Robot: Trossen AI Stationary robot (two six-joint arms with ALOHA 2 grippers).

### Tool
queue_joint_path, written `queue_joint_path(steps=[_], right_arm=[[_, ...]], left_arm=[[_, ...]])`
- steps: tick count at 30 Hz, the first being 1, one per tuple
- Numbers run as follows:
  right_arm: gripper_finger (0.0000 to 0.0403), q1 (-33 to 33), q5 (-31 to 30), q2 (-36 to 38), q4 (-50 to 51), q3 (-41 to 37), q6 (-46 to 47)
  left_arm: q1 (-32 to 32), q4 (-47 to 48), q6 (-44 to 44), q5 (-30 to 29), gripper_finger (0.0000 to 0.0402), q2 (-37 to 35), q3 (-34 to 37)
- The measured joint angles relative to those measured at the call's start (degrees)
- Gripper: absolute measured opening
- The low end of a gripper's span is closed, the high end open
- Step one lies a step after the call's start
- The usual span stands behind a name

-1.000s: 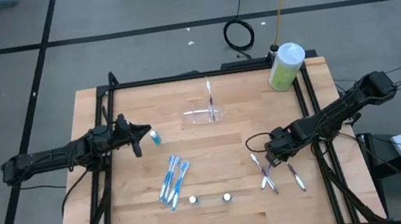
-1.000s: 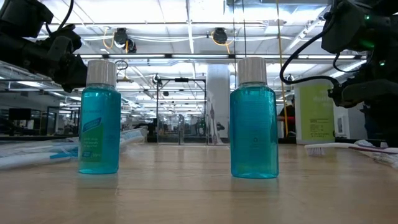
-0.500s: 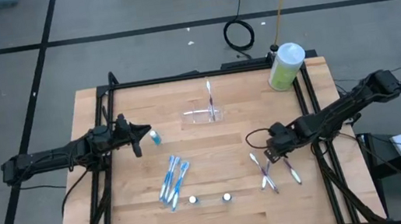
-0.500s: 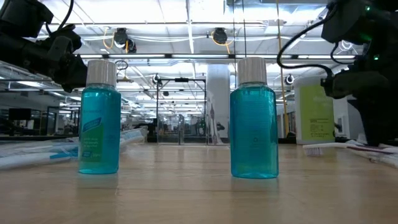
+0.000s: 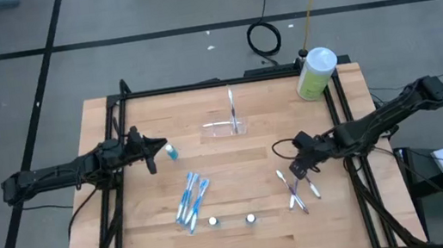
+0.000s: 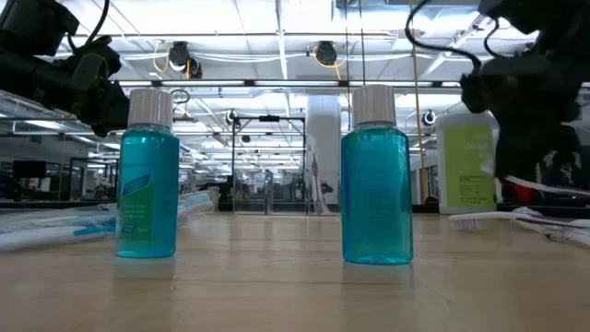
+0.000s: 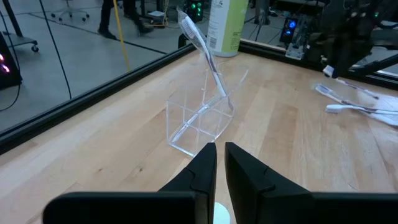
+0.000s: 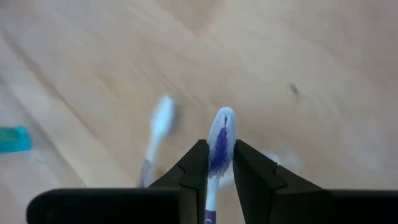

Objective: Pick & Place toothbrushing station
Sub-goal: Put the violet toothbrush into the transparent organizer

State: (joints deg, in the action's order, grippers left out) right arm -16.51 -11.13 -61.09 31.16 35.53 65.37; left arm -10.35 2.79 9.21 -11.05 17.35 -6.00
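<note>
Purple toothbrush (image 8: 219, 144) handle disappears between the right gripper's (image 8: 216, 163) jaws.

My rig's two arms are matte black, slim and jointed, trailing black cables. Each hand (image 7: 220, 163) (image 8: 216, 163) ends in two blocky, dark, wedge-shaped fingers.

Looked like a robotics lab/industrial hall: wooden table (image 5: 244, 225) w/ black frame rails on grey taped floor (image 5: 145, 13), loose cables (image 5: 263, 38), ceiling strip lights (image 6: 277, 46) & glass partitions behind.
</note>
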Motion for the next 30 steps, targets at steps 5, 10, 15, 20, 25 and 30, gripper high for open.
queue_joint_path(steps=[5,10,15,20,25,30], right_arm=[[0.0055,0.8,-4.0,0.5,-8.5,0.0,-8.5],[0.0055,3.0,-4.1,0.5,-15.8,0.1,-17.3],[0.0055,5.4,-4.1,0.4,-21.4,0.1,-26.1],[0.0055,8.8,-4.1,0.4,-26.6,0.1,-34.8],[0.0055,12.5,-3.9,0.4,-33.5,0.1,-45.0],[0.0055,16.5,-3.6,0.4,-41.1,-0.2,-53.1]], left_arm=[[0.0,0.0,0.0,0.0,0.0037,0.0,0.0],[0.0,0.0,0.0,0.0,0.0037,0.0,0.0],[0.0,0.0,0.0,0.0,0.0037,0.0,0.0],[0.0,0.0,0.0,0.0,0.0037,0.0,0.0],[0.0,0.0,0.0,0.0,0.0037,0.0,0.0],[0.0,0.0,0.0,0.0,0.0037,0.0,0.0]])
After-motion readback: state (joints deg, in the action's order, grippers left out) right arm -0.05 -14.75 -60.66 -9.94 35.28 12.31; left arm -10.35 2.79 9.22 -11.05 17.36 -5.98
